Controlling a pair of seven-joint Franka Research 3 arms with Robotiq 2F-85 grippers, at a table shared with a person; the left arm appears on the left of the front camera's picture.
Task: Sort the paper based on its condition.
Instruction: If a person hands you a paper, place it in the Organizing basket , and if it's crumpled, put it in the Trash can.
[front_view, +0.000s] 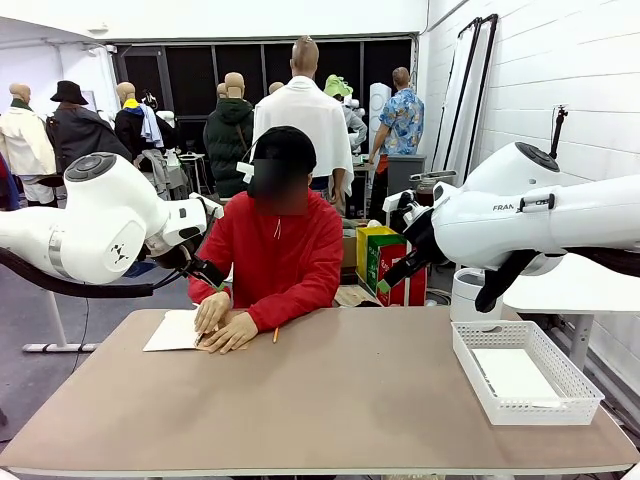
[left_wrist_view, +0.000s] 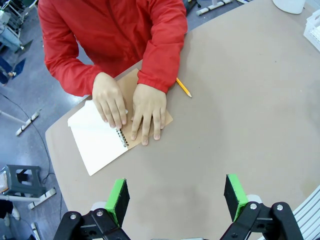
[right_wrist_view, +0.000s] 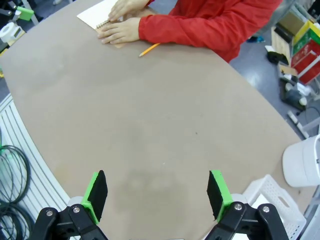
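Front view: one white paper (front_view: 515, 375) sheet lies flat in the white basket (front_view: 530, 411) at the table's (front_view: 340, 400) 4 o'clock, person's hands (front_view: 230, 330) press an open notebook (front_view: 170, 332) at 10 o'clock, pencil (front_view: 275, 335) just beside, left gripper (left_wrist_view: 175, 195) and right gripper (right_wrist_view: 156, 192) both spread wide, holding nothing.
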